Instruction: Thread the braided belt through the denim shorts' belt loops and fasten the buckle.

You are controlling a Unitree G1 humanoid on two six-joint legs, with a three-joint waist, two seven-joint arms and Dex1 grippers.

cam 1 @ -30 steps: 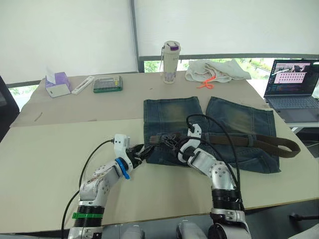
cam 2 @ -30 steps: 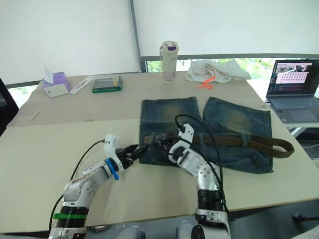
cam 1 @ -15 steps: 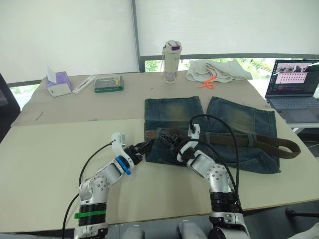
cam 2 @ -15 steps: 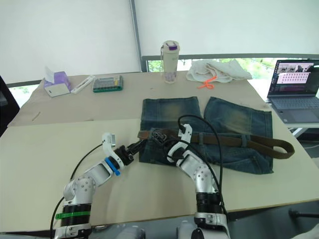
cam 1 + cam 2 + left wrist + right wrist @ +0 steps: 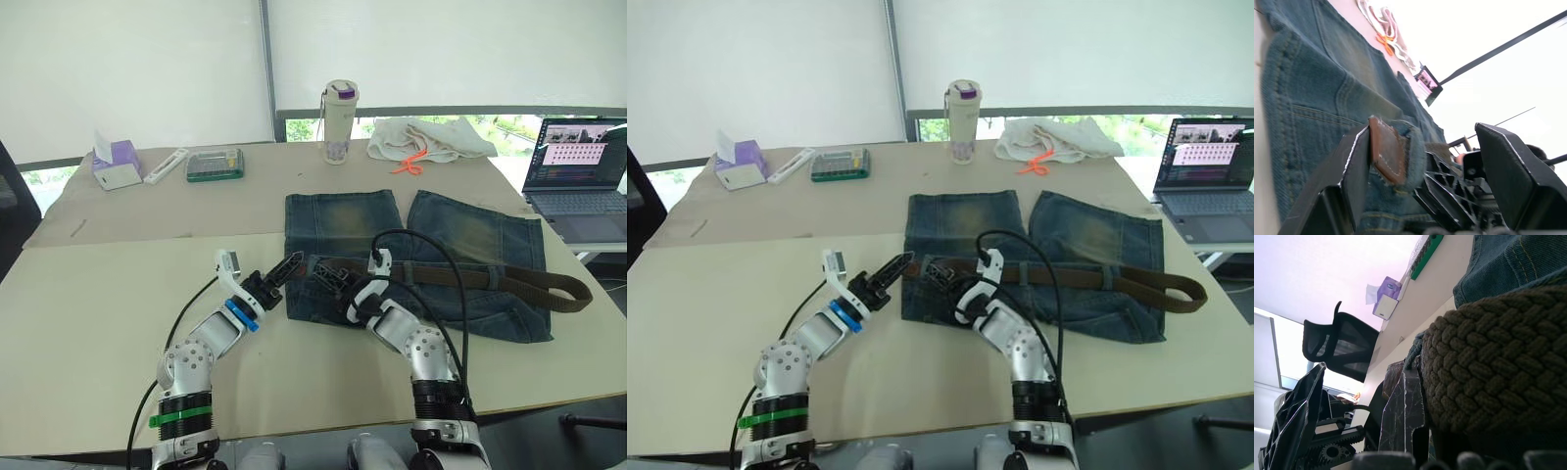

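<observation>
Between my two grippers lies the waistband corner of the denim shorts (image 5: 411, 259), spread flat on the counter (image 5: 98, 294). My left gripper (image 5: 284, 271) has its black fingers spread apart, holding nothing, tips at the belt's brown leather end (image 5: 1387, 155), poking through a denim belt loop. My right gripper (image 5: 328, 279) is clamped on the braided belt (image 5: 1488, 377), thick woven dark-brown cord running away from it across the waistband to a loop past the shorts' edge.

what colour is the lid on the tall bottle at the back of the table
Purple, on the tall pale bottle's lid; clearest in the left eye view.
</observation>
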